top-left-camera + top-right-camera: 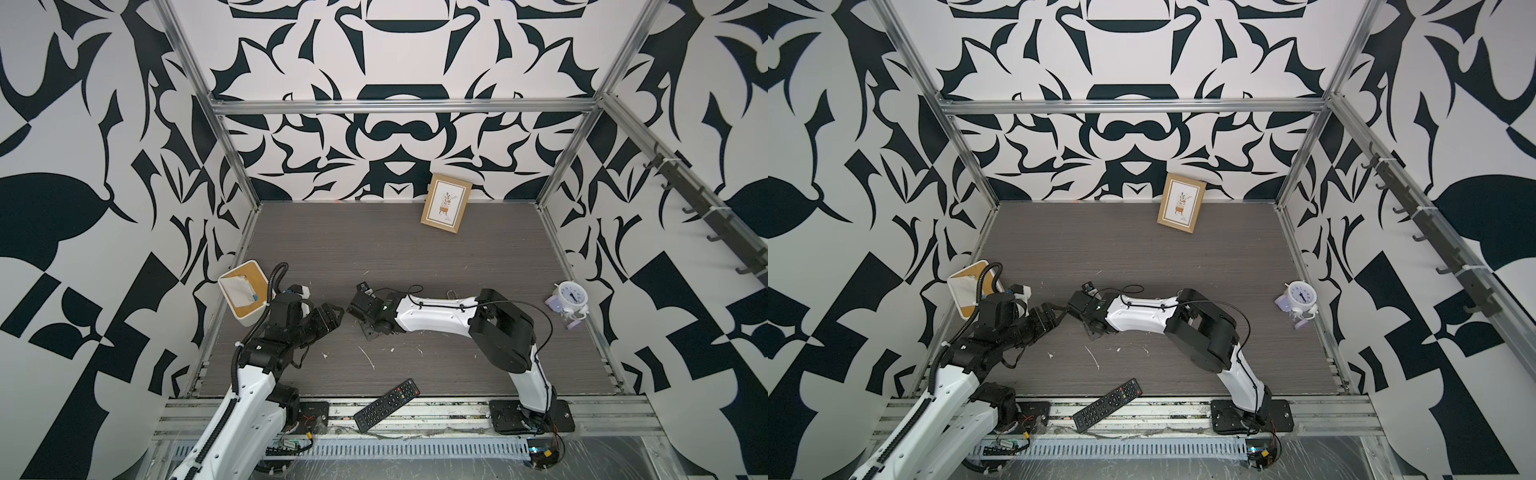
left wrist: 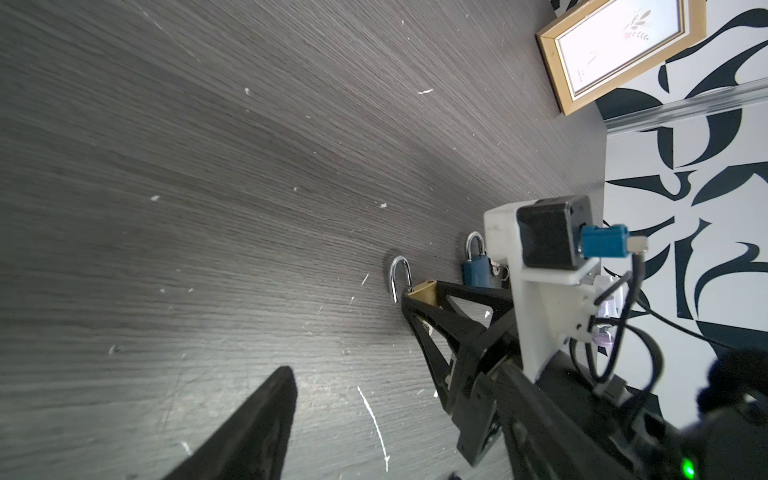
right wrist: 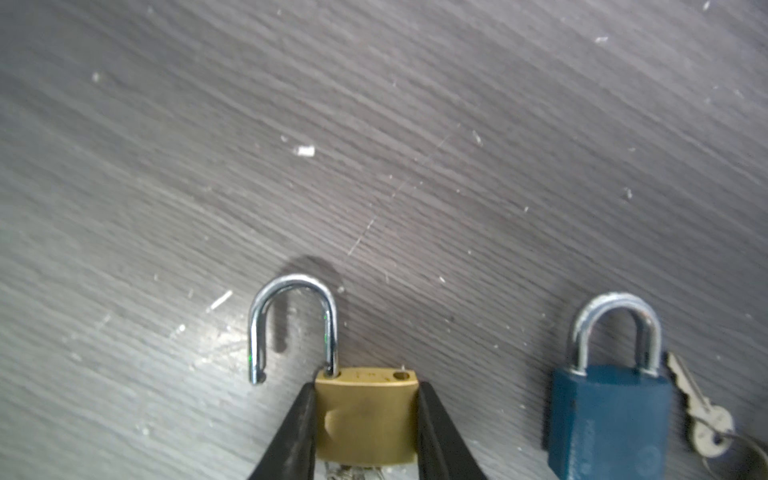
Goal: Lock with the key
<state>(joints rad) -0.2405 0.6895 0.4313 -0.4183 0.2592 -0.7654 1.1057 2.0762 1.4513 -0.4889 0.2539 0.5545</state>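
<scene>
Lock [image 3: 365, 419] gripped, shackle [image 3: 295, 280] open: locking not yet done.
The brass lock is clamped in the right pincer [image 3: 365, 387], at the surface [image 3: 374, 124]; the shackle is swung out and is yet to be pressed home. The left pincer [image 1: 332, 312] is spread wide, empty. A blue lock [image 3: 609, 419] with key [image 3: 702, 415] is laid just beside.

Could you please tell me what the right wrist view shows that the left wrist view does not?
Only the right wrist view: the empty shackle hole on top of the brass padlock. Only the left wrist view: the picture frame, the patterned wall and the right wrist camera. Both: the brass padlock, shackle swung open, held by the right gripper with jaws on its sides, and the shut blue padlock beside it.
</scene>
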